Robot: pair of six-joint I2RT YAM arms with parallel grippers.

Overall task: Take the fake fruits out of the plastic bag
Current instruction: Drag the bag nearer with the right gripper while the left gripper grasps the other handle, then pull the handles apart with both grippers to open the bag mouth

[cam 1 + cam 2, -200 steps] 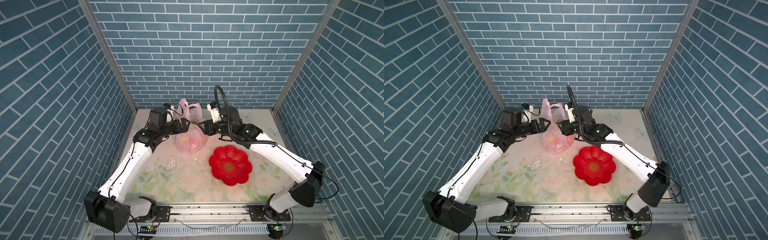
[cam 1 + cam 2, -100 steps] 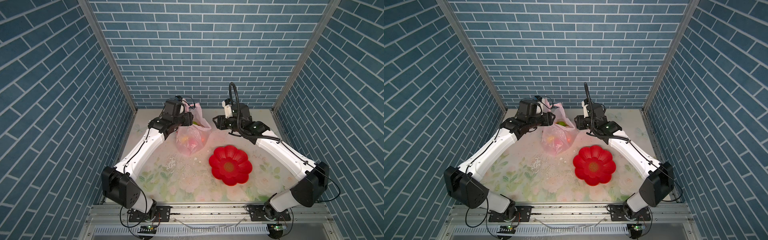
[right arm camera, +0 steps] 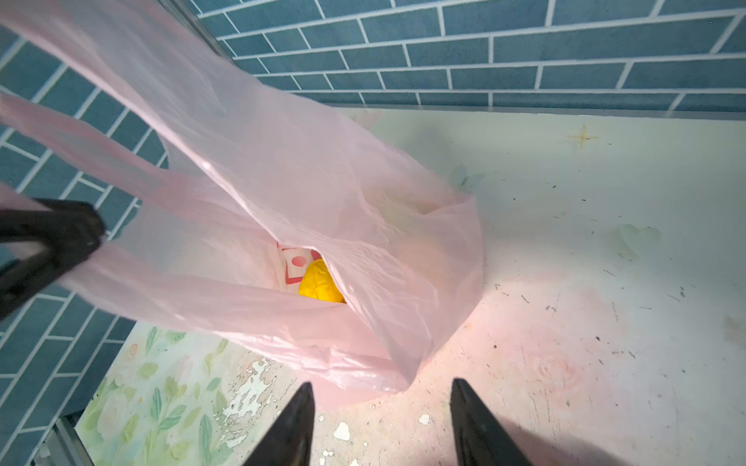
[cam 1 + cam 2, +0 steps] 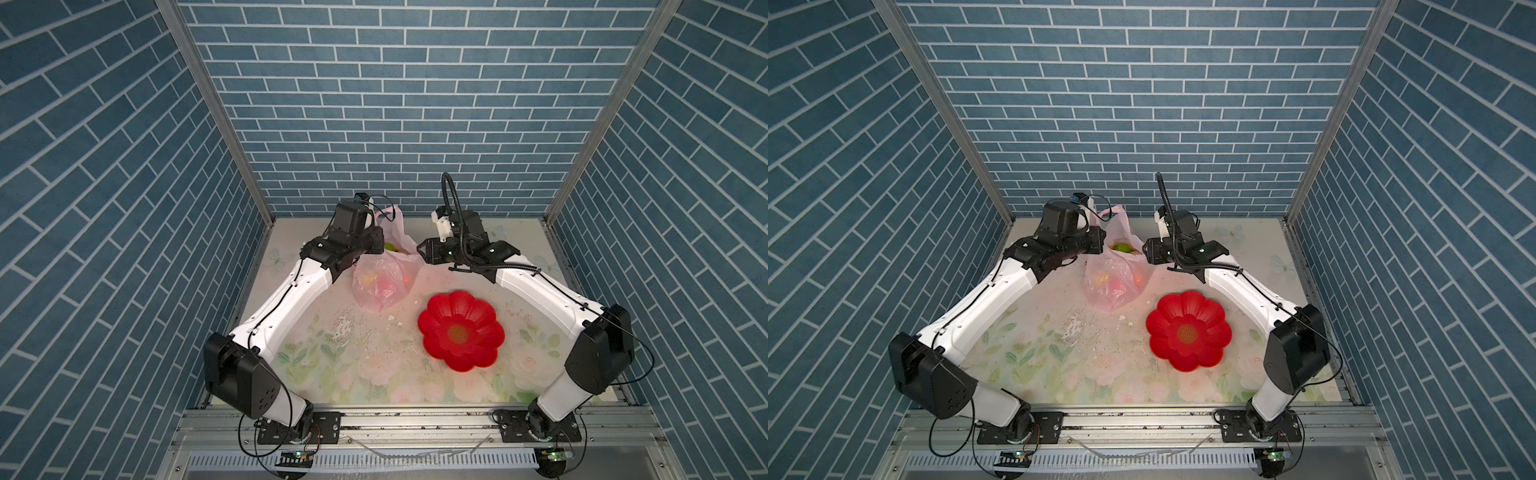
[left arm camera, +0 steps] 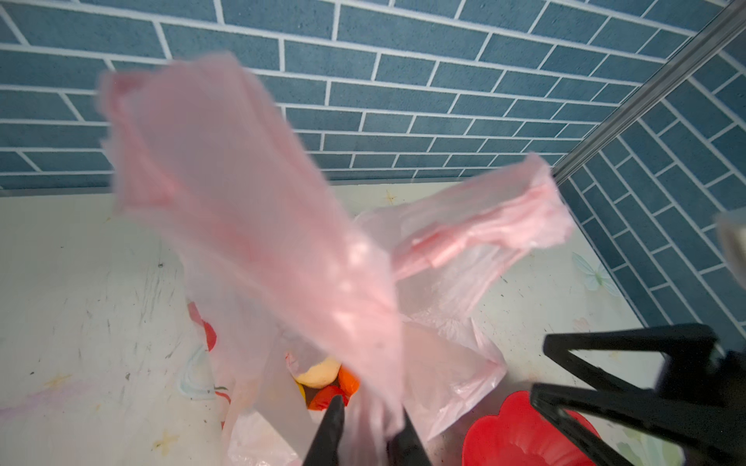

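Top views: plastic bag (image 4: 384, 291), a thin, translucent, crinkled pale-pink film, slumped at rear centre of the scuffed floral table (image 4: 374, 374), with one loop handle raised. The fake fruits (image 5: 323, 373) are rounded cream, orange, red and yellow lumps, all inside the bag, with a green fruit (image 4: 1121, 248) at its mouth. A glossy red flower-shaped dish (image 4: 460, 330) lies nearby, not touching the bag. Left gripper (image 5: 369, 407) is pinched on the bag film. Right gripper (image 3: 381, 385) has its jaws apart and empty. Since a second ago, the right gripper has drawn back from the bag mouth and the left wrist has moved inward.
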